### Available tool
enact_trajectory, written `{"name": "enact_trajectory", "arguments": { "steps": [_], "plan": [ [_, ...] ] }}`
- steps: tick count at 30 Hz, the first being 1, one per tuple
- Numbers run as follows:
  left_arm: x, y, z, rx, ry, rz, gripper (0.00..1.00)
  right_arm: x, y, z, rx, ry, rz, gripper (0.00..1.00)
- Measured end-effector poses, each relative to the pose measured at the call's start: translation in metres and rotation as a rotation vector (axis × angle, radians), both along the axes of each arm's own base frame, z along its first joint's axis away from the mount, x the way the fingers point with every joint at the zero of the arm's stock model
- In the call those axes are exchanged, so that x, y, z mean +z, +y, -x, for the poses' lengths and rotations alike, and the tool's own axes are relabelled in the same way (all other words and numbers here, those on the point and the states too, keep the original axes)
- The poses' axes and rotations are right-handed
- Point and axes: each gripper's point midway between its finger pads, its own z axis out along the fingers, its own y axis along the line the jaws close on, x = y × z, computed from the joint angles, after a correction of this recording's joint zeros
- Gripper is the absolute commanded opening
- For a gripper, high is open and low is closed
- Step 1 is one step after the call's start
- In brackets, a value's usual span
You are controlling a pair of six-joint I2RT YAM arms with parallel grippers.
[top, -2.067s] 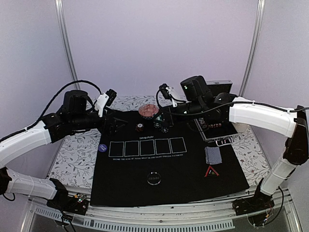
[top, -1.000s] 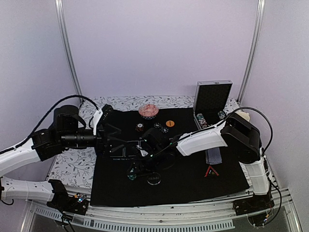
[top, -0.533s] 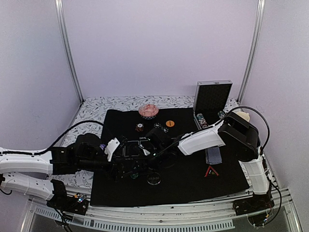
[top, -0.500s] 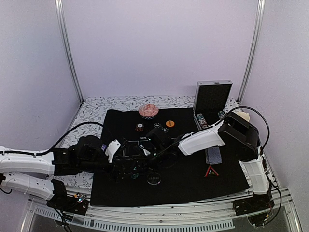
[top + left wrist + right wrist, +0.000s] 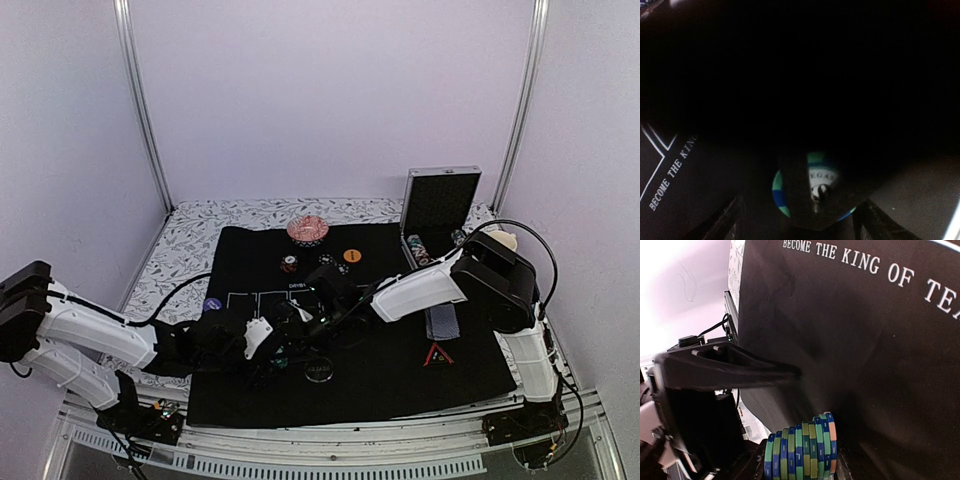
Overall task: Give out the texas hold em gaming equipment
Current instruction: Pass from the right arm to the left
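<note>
- Teal-and-blue striped poker chips [image 5: 800, 447] are held as a short stack turned on edge. They are pinched face to face in the right hand [image 5: 801, 467], just above the black mat [image 5: 400, 385] near its front left part.
- The left hand [image 5: 800, 227] is held low beside that stack with its fingers [image 5: 730, 220] spread. One chip face is dimly seen between them.
- The mat is laid on a counter [image 5: 180, 240] covered with a white, grey-flowered cloth. Five white rectangles and a printed line are marked across the mat's middle.
- A red patterned bowl is set at the mat's far edge, with an orange button [image 5: 351, 255] and small chip piles [image 5: 289, 264] just in front of it.
- A blue button [image 5: 212, 304] is seen at the mat's left edge and a black button [image 5: 319, 372] near its front.
- Blue-grey cards [image 5: 441, 322] and a red-edged triangle [image 5: 437, 355] are placed on the mat's right side.
- A silver case [image 5: 440, 200] is stood open at the back right, with more chips seen in its base.
- The counter is enclosed by pale lilac walls [image 5: 330, 100] and metal poles [image 5: 138, 110].
</note>
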Motion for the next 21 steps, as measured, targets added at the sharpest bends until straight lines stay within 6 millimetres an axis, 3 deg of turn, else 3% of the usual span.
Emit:
{"name": "enact_trajectory", "arguments": {
  "steps": [4, 15, 21],
  "plan": [
    [-0.008, -0.004, 0.0, -0.011, 0.003, -0.007, 0.56, 0.0, 0.0, 0.0, 0.002, -0.002, -0.001, 0.04],
    [-0.004, -0.013, 0.0, -0.051, -0.014, 0.025, 0.61, 0.0, 0.0, 0.0, 0.003, -0.003, -0.002, 0.04],
    [0.0, -0.016, 0.003, -0.069, -0.025, 0.084, 0.55, 0.0, 0.0, 0.0, 0.004, -0.002, -0.003, 0.04]
  ]
}}
